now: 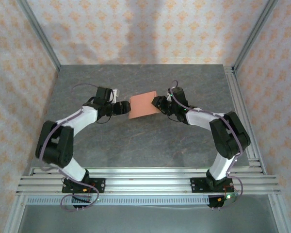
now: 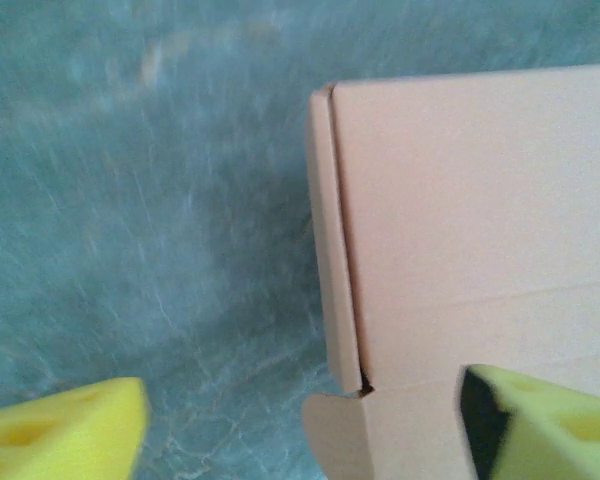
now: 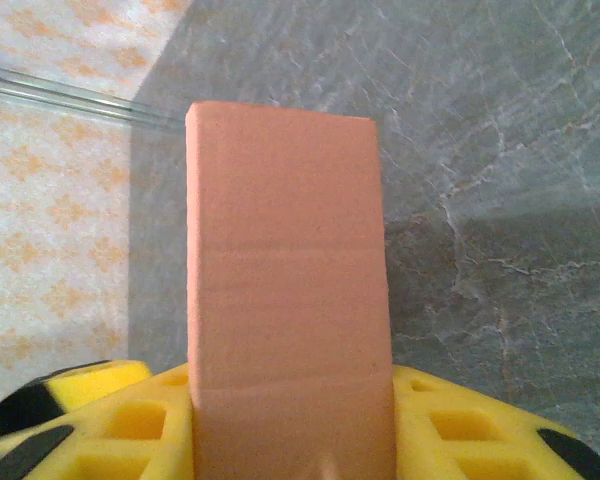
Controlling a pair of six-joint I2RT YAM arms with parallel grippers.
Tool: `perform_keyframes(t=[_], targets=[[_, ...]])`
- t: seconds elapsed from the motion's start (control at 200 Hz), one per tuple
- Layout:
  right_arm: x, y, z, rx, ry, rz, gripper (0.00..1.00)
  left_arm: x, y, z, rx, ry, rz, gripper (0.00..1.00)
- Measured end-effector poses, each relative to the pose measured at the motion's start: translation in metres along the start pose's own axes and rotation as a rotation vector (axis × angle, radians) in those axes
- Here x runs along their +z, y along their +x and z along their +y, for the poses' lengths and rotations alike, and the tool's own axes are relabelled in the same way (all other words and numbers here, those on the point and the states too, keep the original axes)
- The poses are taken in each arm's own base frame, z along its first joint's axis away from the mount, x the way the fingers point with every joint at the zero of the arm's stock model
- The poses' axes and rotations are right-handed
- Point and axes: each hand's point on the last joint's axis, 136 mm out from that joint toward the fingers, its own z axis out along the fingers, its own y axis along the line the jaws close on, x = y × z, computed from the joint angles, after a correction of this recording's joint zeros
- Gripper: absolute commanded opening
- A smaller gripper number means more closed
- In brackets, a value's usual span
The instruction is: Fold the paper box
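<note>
The right gripper [image 1: 158, 104] clamps the box [image 1: 143, 106] at its right end and the left gripper [image 1: 127, 108] stands apart at its left edge, so we expect the one-sided hold may let the side flap [image 2: 332, 250] spring open.

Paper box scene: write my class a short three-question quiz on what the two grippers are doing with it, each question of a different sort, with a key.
1. True or false: the right gripper is closed on the paper box, which stands up between its fingers.
2. Multiple choice: the left gripper is A) shut on the box, B) open, its fingers spread wide at the box's edge, C) shut on nothing.
3. Short answer: what colour are the finger pads?

Key: 1 true; 2 B; 3 yellow.
</note>
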Motion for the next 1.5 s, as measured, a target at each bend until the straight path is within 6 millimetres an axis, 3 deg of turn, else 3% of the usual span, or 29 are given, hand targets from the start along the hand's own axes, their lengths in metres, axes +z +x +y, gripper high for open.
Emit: perform_keyframes(t=[0.07, 0.215, 0.41, 0.646, 0.831, 1.071, 1.391, 1.501], targets=[[-0.007, -0.005, 0.005, -0.001, -0.009, -0.013, 0.39, -0.015, -0.01, -0.019, 0.13, -0.025, -0.093, 1.0], [-0.024, -0.013, 0.017, 0.002, -0.024, -0.031, 0.39, -0.037, -0.014, -0.063, 0.439, -0.059, -0.282, 1.0], [-0.059, -0.028, 0.035, -0.002, -0.047, -0.077, 0.39, -0.045, 0.005, -0.091, 0.86, -0.174, -0.407, 1.0], [-0.099, -0.035, 0.055, -0.003, -0.064, -0.093, 0.38, -0.074, -0.013, -0.126, 1.208, -0.346, -0.587, 1.0], [-0.121, -0.037, 0.079, 0.007, -0.104, -0.079, 0.36, -0.091, -0.02, -0.145, 1.367, -0.45, -0.686, 0.99], [-0.153, -0.034, 0.115, 0.021, -0.158, -0.048, 0.36, -0.092, -0.024, -0.158, 1.486, -0.55, -0.751, 0.99], [-0.161, -0.015, 0.106, 0.107, -0.119, 0.031, 0.36, -0.089, -0.027, -0.162, 1.54, -0.601, -0.774, 0.9], [-0.161, -0.012, 0.104, 0.122, -0.11, 0.043, 0.36, -0.087, -0.027, -0.162, 1.55, -0.604, -0.769, 0.82]])
